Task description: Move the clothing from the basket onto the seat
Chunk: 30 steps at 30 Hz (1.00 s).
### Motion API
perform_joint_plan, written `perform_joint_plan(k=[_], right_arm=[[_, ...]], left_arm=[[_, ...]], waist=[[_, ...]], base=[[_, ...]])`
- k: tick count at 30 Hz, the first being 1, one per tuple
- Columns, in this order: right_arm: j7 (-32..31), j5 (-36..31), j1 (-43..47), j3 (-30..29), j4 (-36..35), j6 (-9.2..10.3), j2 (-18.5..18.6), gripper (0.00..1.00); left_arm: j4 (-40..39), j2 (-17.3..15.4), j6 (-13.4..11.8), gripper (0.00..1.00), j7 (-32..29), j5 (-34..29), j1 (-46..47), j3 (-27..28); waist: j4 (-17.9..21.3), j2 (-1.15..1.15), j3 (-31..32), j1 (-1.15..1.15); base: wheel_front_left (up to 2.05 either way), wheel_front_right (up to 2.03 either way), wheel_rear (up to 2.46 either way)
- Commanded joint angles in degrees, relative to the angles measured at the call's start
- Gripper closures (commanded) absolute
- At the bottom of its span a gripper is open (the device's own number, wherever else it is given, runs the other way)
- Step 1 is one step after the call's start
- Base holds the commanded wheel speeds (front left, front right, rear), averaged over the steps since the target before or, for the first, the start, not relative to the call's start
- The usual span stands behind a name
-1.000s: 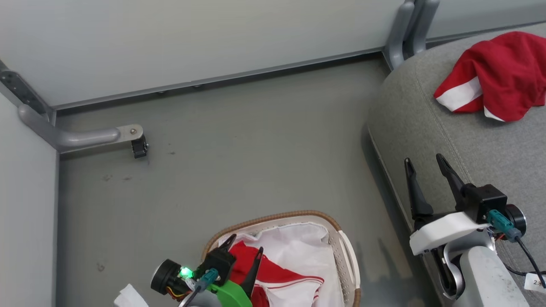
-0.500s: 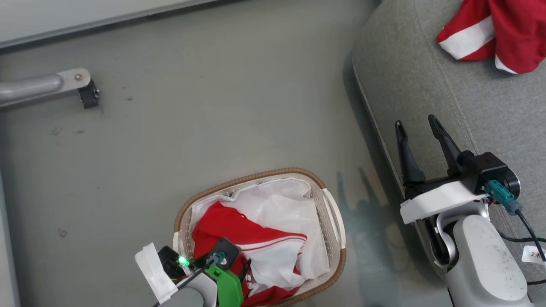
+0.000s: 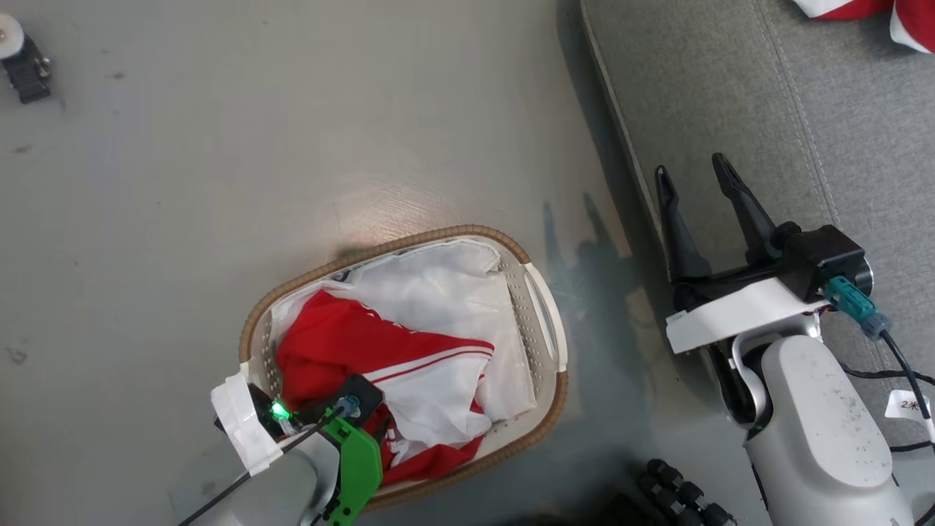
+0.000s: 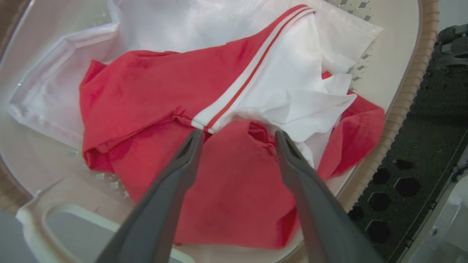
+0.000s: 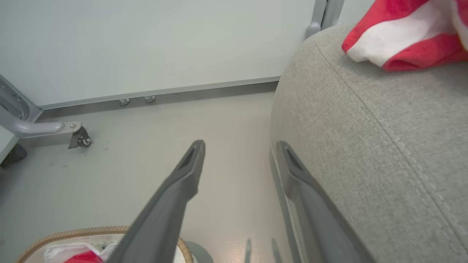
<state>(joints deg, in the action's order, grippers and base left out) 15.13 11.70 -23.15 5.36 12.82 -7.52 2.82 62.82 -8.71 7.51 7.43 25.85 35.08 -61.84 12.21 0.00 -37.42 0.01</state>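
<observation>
One red garment (image 3: pixel 343 351) lies crumpled in the basket (image 3: pixel 524 329) on the floor (image 3: pixel 219 183), the left jaws spread open right over it. A second garment (image 5: pixel 402 40) rests far back on the seat (image 3: pixel 730 88); the right jaws hang open and empty by the seat's left edge.

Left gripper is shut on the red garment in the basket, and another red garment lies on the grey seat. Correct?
Not quite. The left wrist view shows the left gripper open, its fingers spread over the red garment in the basket, not closed on it. The grey seat does hold another red garment.
</observation>
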Motion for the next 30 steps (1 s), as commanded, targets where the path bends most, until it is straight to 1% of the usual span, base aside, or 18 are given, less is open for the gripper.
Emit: perform_joint_plan(k=[1,6,7,8,10,13,19,25,30], right_arm=[[0.03,0.61,-0.76,0.40,-0.20,0.06,0.13,0.00],[0.03,1.61,-1.24,1.44,-0.14,0.06,0.14,0.00],[0.03,1.72,-1.25,1.57,-0.04,0.06,0.15,0.00],[0.03,1.71,-1.33,1.76,0.06,0.06,0.14,0.00],[0.03,1.94,-1.46,2.00,0.24,0.06,0.15,0.00],[0.03,2.10,-1.52,2.24,0.61,0.06,0.15,0.00],[0.03,1.40,-1.01,1.53,1.50,0.06,0.15,0.00],[0.03,0.27,0.16,0.77,2.21,0.06,0.16,0.00],[0.03,-1.30,1.11,0.27,2.91,0.06,0.17,0.00]], left_arm=[[0.46,-0.88,-0.07,0.00,-0.01,0.94,1.44,-0.54],[1.59,-0.84,-0.07,0.00,-2.04,3.29,2.66,-2.63],[1.87,-0.92,-0.07,0.05,-2.56,3.78,2.88,-2.85],[2.20,-0.99,-0.07,0.40,-3.19,4.19,3.19,-3.25],[2.67,-0.89,-0.07,0.99,-3.70,4.63,3.58,-3.95],[2.88,-0.83,-0.07,1.00,-3.57,5.50,3.64,-4.69],[2.80,-0.55,-0.07,1.00,-0.38,7.79,3.35,-5.30],[3.11,0.54,-0.07,1.00,4.63,10.70,2.60,-2.96],[1.79,1.48,-0.07,1.00,7.02,12.96,1.49,-0.38]], waist=[[2.10,0.00,-3.23,-0.01],[2.75,0.00,-4.36,-0.01],[2.81,0.00,-4.47,-0.01],[2.89,0.00,-4.56,-0.01],[3.03,0.00,-4.62,-0.01],[3.17,0.00,-4.39,-0.01],[2.89,0.00,-2.11,-0.01],[1.56,0.00,1.66,-0.01],[-0.11,0.00,5.73,-0.01]], base=[[0.00,0.00,0.00],[0.00,0.00,0.00],[0.00,0.00,0.00],[0.00,0.00,0.00],[0.00,0.00,0.00],[0.00,0.00,0.00],[0.00,0.00,0.00],[0.00,0.00,0.00],[0.00,0.00,0.00]])
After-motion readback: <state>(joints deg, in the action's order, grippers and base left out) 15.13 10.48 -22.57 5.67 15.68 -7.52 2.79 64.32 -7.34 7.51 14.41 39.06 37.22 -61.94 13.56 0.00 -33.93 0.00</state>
